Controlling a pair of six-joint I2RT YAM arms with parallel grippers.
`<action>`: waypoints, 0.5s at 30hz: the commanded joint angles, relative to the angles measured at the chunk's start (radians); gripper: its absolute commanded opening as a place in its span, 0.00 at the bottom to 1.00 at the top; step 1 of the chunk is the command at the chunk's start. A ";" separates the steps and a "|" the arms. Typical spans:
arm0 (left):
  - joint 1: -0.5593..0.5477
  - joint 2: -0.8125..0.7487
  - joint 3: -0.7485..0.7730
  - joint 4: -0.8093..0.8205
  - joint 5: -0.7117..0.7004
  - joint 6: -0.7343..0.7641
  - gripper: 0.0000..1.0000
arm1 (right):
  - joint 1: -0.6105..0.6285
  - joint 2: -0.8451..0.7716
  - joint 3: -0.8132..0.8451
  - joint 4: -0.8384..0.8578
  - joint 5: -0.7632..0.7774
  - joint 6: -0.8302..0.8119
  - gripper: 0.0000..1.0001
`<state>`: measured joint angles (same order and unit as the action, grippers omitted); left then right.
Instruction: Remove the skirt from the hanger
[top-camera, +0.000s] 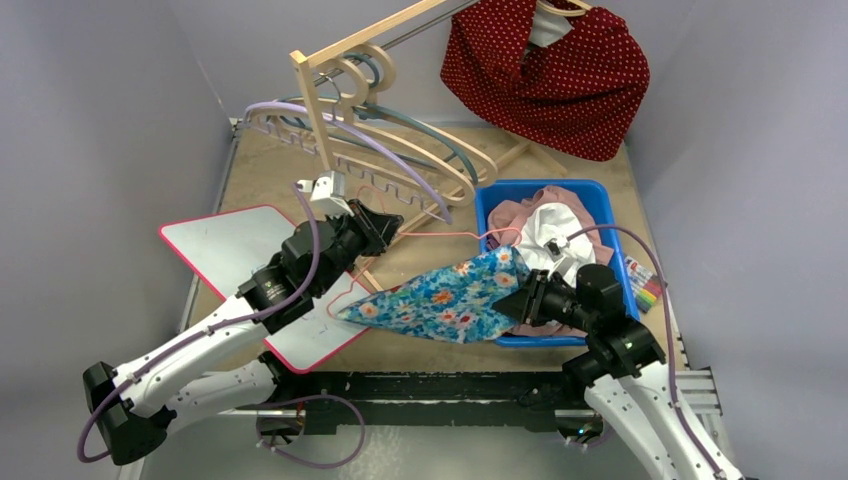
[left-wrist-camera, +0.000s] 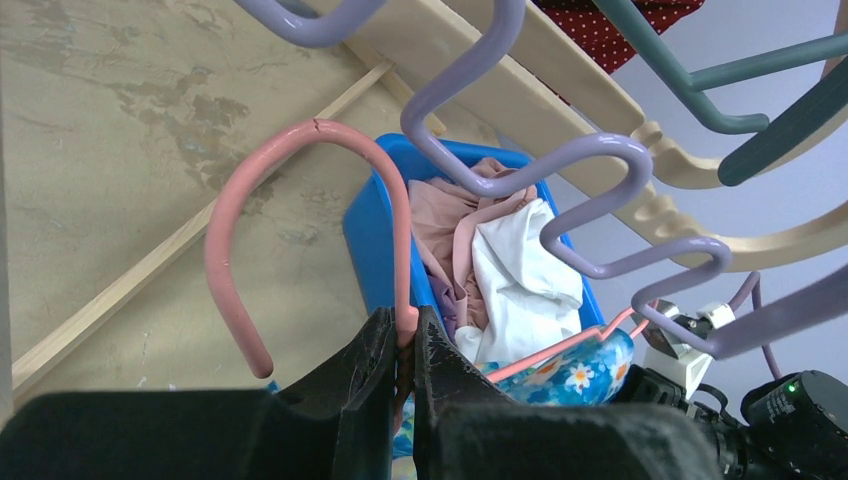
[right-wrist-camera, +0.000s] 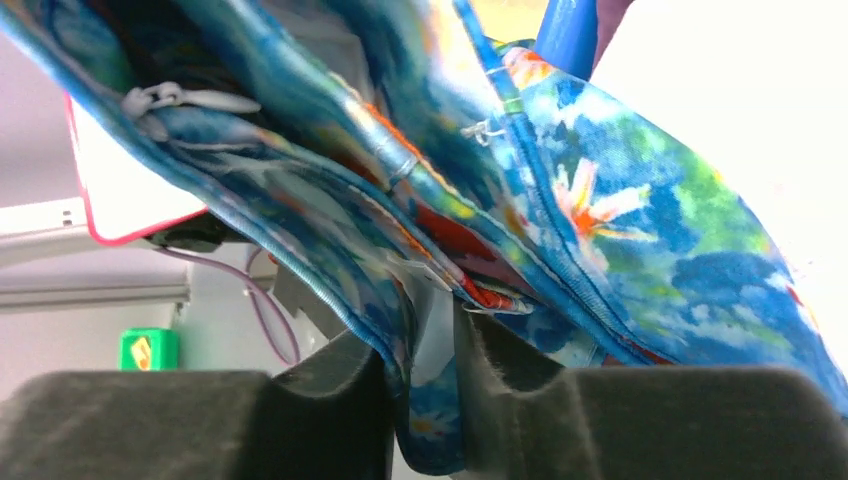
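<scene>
A blue floral skirt hangs on a thin pink hanger and is stretched between my two grippers above the table. My left gripper is shut on the hanger's neck just below its hook; in the left wrist view the jaws pinch the pink wire, and a corner of the skirt shows at the right. My right gripper is closing on the skirt's right end over the bin's near left corner. In the right wrist view the gripper is closing on a fold of the floral fabric.
A blue bin with pink and white clothes stands to the right. A wooden rack carrying several hangers stands at the back, with a red dotted garment hanging on it. A white pink-edged board lies to the left. Markers lie right of the bin.
</scene>
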<state>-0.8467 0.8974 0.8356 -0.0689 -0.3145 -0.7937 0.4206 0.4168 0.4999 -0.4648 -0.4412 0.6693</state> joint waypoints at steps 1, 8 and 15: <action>0.003 -0.007 0.012 0.065 -0.013 -0.008 0.00 | 0.004 0.008 0.042 0.056 -0.030 -0.010 0.19; 0.003 0.004 -0.013 0.066 -0.021 0.024 0.00 | 0.004 -0.042 0.132 0.122 -0.070 -0.017 0.00; 0.003 0.012 -0.041 0.060 -0.031 0.041 0.00 | 0.004 -0.081 0.224 0.314 -0.088 -0.020 0.00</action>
<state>-0.8467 0.9077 0.7994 -0.0685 -0.3260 -0.7780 0.4206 0.3489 0.6342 -0.3416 -0.4950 0.6621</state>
